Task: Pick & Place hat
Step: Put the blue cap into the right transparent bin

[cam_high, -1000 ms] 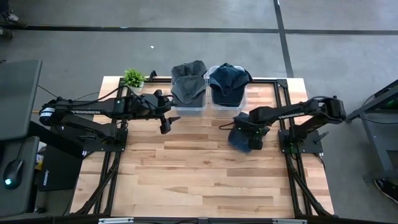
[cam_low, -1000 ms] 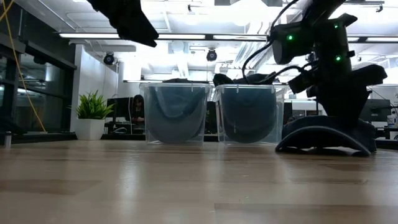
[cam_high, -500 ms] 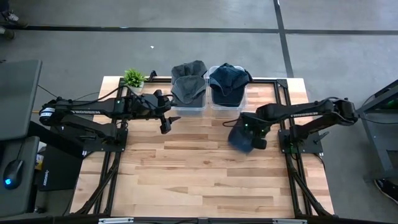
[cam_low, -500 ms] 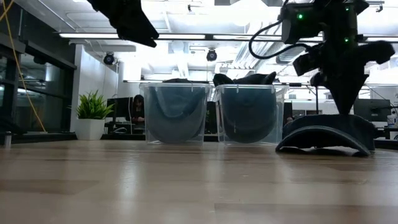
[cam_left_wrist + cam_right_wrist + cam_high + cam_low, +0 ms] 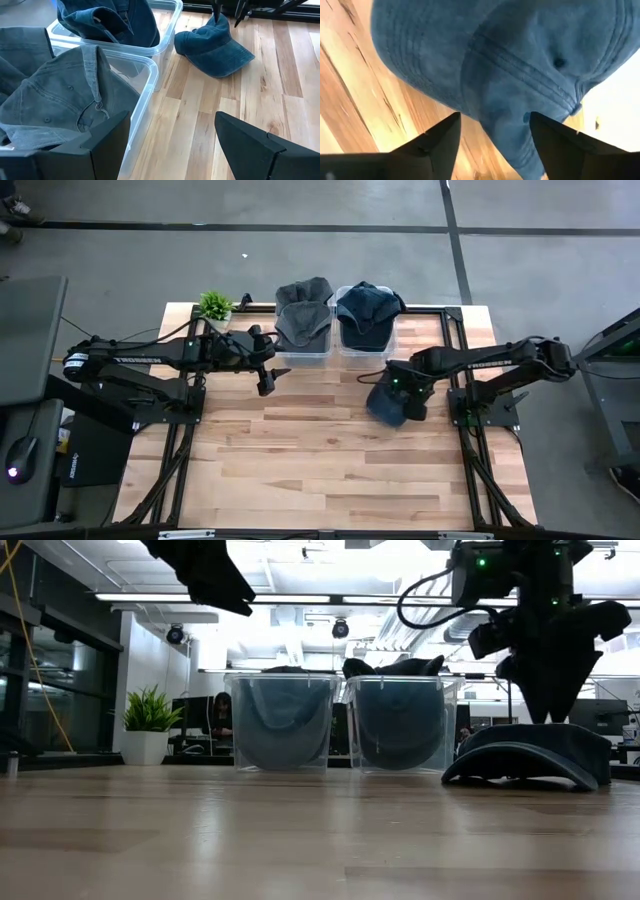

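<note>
While the blue hat (image 5: 388,402) lies flat on the wooden surface (image 5: 320,470) at about 3 o'clock from centre, the right gripper (image 5: 412,392) hovers just above its crown, fingers (image 5: 435,145) spread, nothing pinched. In the low view the hat (image 5: 530,752) rests brim down on the boards, with the gripper (image 5: 548,705) tips just over it; whether they touch the fabric I cannot tell. Left gripper (image 5: 266,377) waits at about 10 o'clock, raised off the surface, fingers (image 5: 255,145) spread and empty, just beside the left bin. Farther back at 12 o'clock two clear bins sit side by side: left bin (image 5: 303,352) with a grey hat (image 5: 303,312), right bin (image 5: 360,348) with dark blue hats (image 5: 368,308). Small potted plant (image 5: 215,306) stands at the far 11 o'clock corner.
</note>
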`<state>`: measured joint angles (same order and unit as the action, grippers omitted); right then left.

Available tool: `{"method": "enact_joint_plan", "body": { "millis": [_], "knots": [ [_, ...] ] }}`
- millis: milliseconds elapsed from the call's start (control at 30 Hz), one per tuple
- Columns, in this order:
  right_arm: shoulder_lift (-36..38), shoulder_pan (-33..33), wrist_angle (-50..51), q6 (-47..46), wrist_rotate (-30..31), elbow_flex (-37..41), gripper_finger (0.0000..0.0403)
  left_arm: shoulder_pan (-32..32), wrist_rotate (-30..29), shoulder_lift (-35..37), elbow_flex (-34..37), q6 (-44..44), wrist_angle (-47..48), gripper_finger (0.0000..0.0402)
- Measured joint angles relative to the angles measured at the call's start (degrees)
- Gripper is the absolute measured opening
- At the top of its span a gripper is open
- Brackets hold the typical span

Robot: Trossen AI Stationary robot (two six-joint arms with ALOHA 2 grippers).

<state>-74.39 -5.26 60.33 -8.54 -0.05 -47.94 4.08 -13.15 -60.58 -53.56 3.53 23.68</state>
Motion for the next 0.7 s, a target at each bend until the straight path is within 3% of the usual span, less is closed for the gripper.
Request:
{"method": "enact_joint_plan", "body": {
  "millis": [167, 433, 567, 700],
  "knots": [
    [-1.8, 0.0, -1.2, -0.3, -0.4, 0.0, 0.0240, 0.0, 0.2, 0.0, 0.0, 0.0, 0.0, 0.0288],
    [-7.5, 0.0, -1.5, -0.5, 3.7, 0.0, 0.0200, 0.0, 0.7, 0.0, 0.0, 0.0, 0.0, 0.0288],
    [-7.8, 0.0, -1.5, -0.5, 4.7, 0.0, 0.0160, 0.0, 0.7, 0.0, 0.0, 0.0, 0.0, 0.0288],
    [-7.7, 0.0, -1.4, -0.4, 4.1, 0.0, 0.0094, 0.0, 0.7, 0.0, 0.0, 0.0, 0.0, 0.0288]
  ]
}}
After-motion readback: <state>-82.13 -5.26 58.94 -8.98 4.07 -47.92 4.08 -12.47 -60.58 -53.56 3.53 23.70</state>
